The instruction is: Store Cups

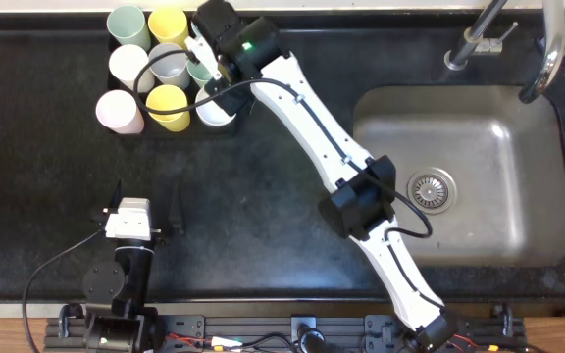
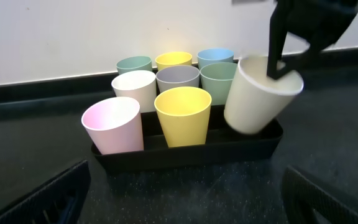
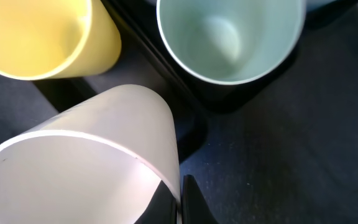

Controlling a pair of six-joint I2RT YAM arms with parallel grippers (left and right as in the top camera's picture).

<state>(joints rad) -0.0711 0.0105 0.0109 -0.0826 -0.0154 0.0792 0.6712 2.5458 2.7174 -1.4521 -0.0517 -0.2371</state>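
Dark counter (image 1: 263, 216) carries a sink (image 1: 498, 147) at its right and a black tray (image 2: 185, 158) at its far left, packed with upright cups, among them a pink cup (image 2: 112, 124), a yellow cup (image 2: 182, 115) and a green cup (image 2: 219, 78). The right gripper (image 2: 278, 62) has its jaws clenched on the rim of the white cup (image 2: 260, 96) at the tray's corner slot beside the yellow cup; the cup's long axis is tilted, mouth up and leaning away from its neighbours. The left gripper (image 1: 145, 204) is held well apart above the near counter, jaws released.

White right arm (image 1: 307, 113), black joints (image 1: 366, 196), black gripper (image 2: 277, 62)
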